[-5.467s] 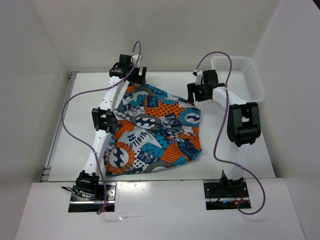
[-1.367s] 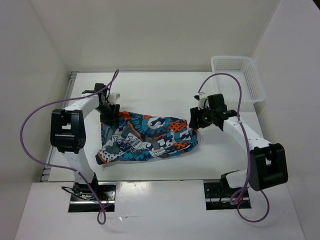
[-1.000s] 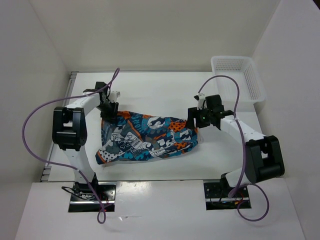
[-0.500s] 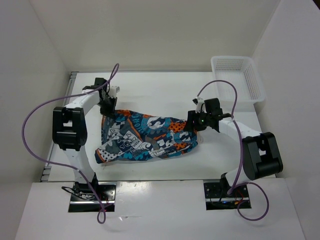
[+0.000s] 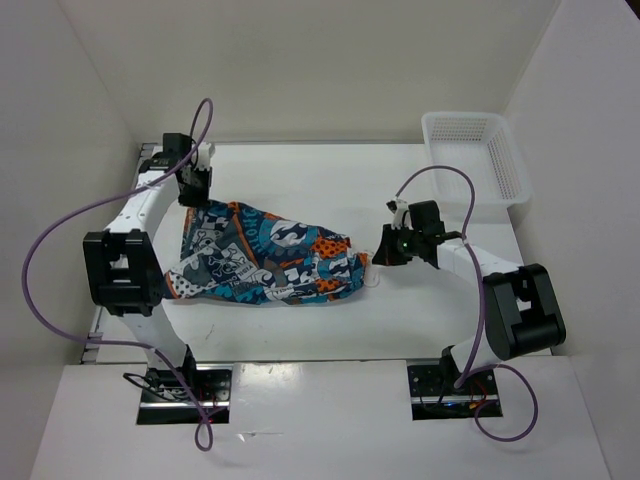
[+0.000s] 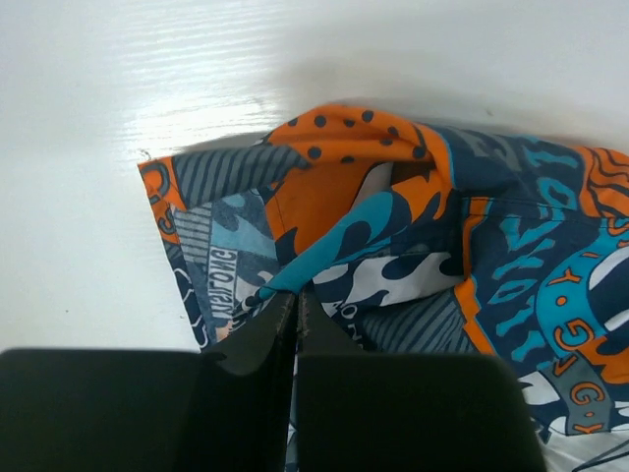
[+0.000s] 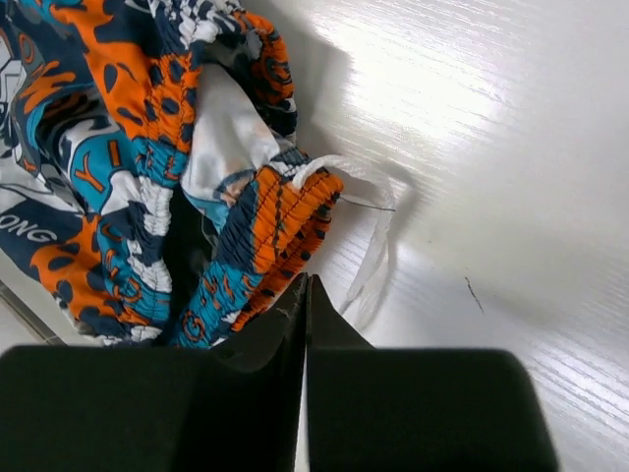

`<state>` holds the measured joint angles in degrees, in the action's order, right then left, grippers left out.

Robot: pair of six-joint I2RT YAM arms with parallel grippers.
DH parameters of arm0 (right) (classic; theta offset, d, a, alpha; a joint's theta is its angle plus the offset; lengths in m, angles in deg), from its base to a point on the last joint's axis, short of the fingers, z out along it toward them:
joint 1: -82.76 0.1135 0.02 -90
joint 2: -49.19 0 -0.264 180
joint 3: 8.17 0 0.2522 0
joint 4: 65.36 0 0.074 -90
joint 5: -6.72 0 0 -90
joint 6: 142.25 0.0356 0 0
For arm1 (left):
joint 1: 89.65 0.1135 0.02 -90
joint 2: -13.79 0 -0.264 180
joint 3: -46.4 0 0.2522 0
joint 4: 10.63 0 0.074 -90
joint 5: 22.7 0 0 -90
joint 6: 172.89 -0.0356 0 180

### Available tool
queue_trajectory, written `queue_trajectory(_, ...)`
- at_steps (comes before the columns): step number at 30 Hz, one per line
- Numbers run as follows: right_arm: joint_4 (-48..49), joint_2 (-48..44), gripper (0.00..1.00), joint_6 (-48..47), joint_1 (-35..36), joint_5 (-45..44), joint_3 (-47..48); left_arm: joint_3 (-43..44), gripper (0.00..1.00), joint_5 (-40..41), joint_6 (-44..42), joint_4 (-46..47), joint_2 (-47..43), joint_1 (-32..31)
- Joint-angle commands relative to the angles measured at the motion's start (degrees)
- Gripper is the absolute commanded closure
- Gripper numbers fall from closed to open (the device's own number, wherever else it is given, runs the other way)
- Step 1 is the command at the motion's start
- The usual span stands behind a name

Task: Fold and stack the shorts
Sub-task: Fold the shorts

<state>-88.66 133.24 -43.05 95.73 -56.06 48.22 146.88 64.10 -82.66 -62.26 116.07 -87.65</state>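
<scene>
The shorts lie stretched across the middle of the table, a busy teal, orange, white and black print. My left gripper is at their far left corner. In the left wrist view it is shut on a teal fold of the shorts. My right gripper sits just right of the waistband end. In the right wrist view it is shut with nothing between the jaws; the orange elastic edge of the shorts lies beside its left finger, and a white drawstring trails on the table.
A white mesh basket stands at the far right corner. White walls close the table on the left, back and right. Purple cables loop above both arms.
My left gripper has moved toward the far left corner, dragging the shorts left with it. My right gripper has shut, and the waistband has pulled away from it.
</scene>
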Motion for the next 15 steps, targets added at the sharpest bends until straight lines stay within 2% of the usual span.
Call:
queue_trajectory(1,3.4,-0.8,0.96,-0.9,0.4,1.9,0.1,0.5,1.00,-0.5,-0.2,1.2,2.0,0.5)
queue_trajectory(3,3.4,-1.3,0.71,-1.6,0.4,3.1,1.3,1.3,1.00,-1.0,-0.2,1.2,2.8,0.5)
queue_trajectory(4,3.4,-1.3,0.65,-2.2,0.4,3.1,2.9,2.2,1.00,-1.5,-0.2,1.2,3.8,0.5)
queue_trajectory(9,2.1,0.6,0.65,-3.2,3.7,5.7,8.9,3.3,1.00,-1.5,-0.2,0.7,5.9,0.5)
queue_trajectory(12,1.2,3.0,0.58,-3.2,7.8,5.7,10.0,3.3,1.00,-1.0,-0.2,0.7,5.9,0.5)
queue_trajectory(15,1.9,4.5,0.57,-1.7,9.6,5.7,9.5,3.3,1.00,-1.0,-0.2,0.7,5.9,0.5)
